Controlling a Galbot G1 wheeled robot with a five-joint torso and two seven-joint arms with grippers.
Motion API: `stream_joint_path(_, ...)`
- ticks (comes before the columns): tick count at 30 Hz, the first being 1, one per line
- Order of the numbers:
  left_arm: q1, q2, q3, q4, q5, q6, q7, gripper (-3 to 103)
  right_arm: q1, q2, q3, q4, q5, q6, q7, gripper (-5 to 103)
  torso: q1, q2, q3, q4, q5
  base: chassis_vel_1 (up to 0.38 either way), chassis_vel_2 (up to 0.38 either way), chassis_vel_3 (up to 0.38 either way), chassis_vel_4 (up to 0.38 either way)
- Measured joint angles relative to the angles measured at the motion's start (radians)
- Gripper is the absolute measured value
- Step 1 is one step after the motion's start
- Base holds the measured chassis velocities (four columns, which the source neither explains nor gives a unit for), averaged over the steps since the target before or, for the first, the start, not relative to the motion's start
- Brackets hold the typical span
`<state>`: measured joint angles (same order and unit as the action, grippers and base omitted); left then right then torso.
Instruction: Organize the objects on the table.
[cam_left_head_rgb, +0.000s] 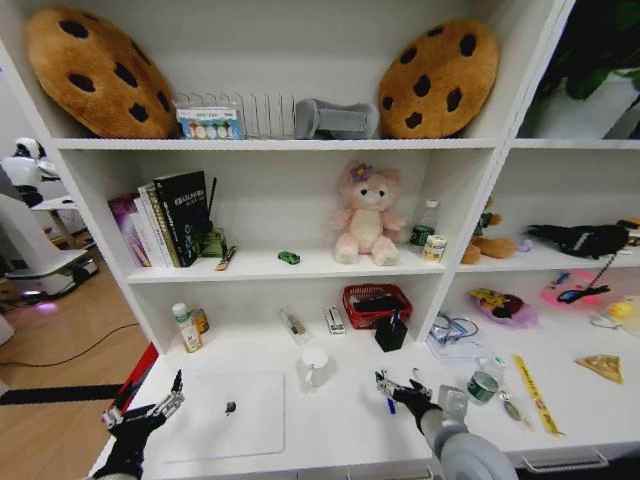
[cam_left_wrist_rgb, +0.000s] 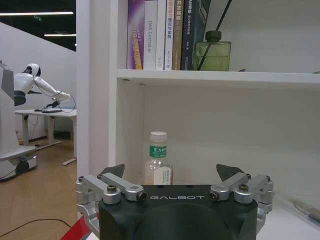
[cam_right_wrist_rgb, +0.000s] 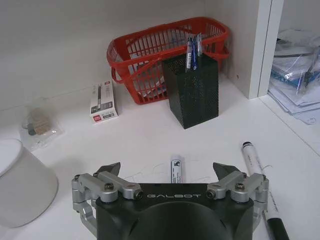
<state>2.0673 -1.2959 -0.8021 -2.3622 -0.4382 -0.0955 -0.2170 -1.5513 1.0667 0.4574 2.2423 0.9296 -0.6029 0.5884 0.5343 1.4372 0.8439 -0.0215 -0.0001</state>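
Head view: the table (cam_left_head_rgb: 340, 420) is a smooth white desktop set under a white shelving unit; wood flooring lies to the robot's left. A flat silver laptop (cam_left_head_rgb: 228, 415), lid closed, rests near the front left edge. A cylindrical white cup (cam_left_head_rgb: 314, 362) stands just beside its far right corner. Small bottles (cam_left_head_rgb: 187, 328) stand at the back left against the shelf upright. A red wire basket (cam_left_head_rgb: 376, 305) and a black mesh pen holder (cam_left_head_rgb: 391, 333) occupy the back centre. A yellow ruler (cam_left_head_rgb: 530, 392) lies well to the right.

The left gripper (cam_left_head_rgb: 150, 410) hovers at the desk's left edge, fingers spread apart, holding nothing.

The right gripper (cam_left_head_rgb: 400, 388) is low over the desk right of the cup, fingers apart. In the right wrist view a white marker (cam_right_wrist_rgb: 176, 170) lies on the surface between them, untouched; a black pen (cam_right_wrist_rgb: 261, 182) lies just beside one finger.
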Motion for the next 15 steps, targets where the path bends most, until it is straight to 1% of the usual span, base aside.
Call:
stream_joint_path(3,-0.002,-0.005,0.001,-0.002,0.002,0.006,-0.002,100,0.036,-0.018,-0.011,-0.038,0.014,-0.018,0.015,100,0.0,0.0,0.0,-0.0001,0.0,0.0,0.0,0.0,0.0)
stream_joint_path(7,-0.005,-0.01,0.004,-0.002,0.005,0.01,-0.004,100,0.063,-0.028,-0.023,-0.079,0.017,-0.025,0.017,100,0.0,0.0,0.0,-0.0002,0.0,0.0,0.0,0.0,0.0)
stream_joint_path(11,-0.009,-0.015,0.007,0.001,0.01,0.013,-0.005,100,0.092,-0.031,-0.042,-0.136,-0.007,-0.023,-0.003,101,0.0,0.0,0.0,-0.0002,0.0002,0.0,0.0,0.0,0.0)
stream_joint_path(15,-0.015,-0.017,0.007,0.003,0.01,0.018,-0.008,100,0.14,-0.031,-0.069,-0.194,-0.011,-0.014,-0.009,98,0.0,0.0,0.0,-0.0001,0.0001,0.0,0.0,0.0,0.0)
